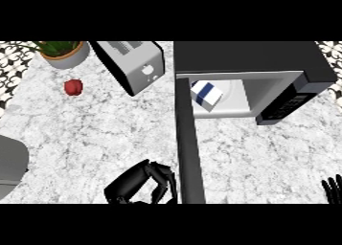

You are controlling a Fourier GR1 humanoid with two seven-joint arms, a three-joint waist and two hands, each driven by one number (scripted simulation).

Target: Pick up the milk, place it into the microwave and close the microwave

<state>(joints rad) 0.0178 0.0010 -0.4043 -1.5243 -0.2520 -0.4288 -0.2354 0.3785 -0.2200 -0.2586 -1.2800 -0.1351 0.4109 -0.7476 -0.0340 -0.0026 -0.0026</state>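
A white marble counter [88, 134] fills the view. At its far right stands the black microwave [251, 55], its pale cavity exposed. Its control panel [286, 104] on the right carries rows of small marks too fine to read. The microwave door [189, 153] is swung fully open and shows edge-on as a long dark bar running toward the near edge.

Left of the microwave a silver toaster [134, 64] lies at an angle; a small white mark on its side cannot be read. A grey rounded shape [5, 167] sits at the left edge; what it is cannot be told.

The left hand [134, 186] is low in the view, just left of the door, with its fingers curled in and nothing in them. The fingers lie right beside the door's face; contact cannot be made out.

A potted plant [62, 52] stands in the far left corner. The milk [207, 94] sits inside the microwave at the cavity's left, a white carton with a dark blue band and no legible writing. A small red fruit [74, 87] lies near the plant. The right hand [336, 191] rests at the lower right edge, fingers straight and pointing up
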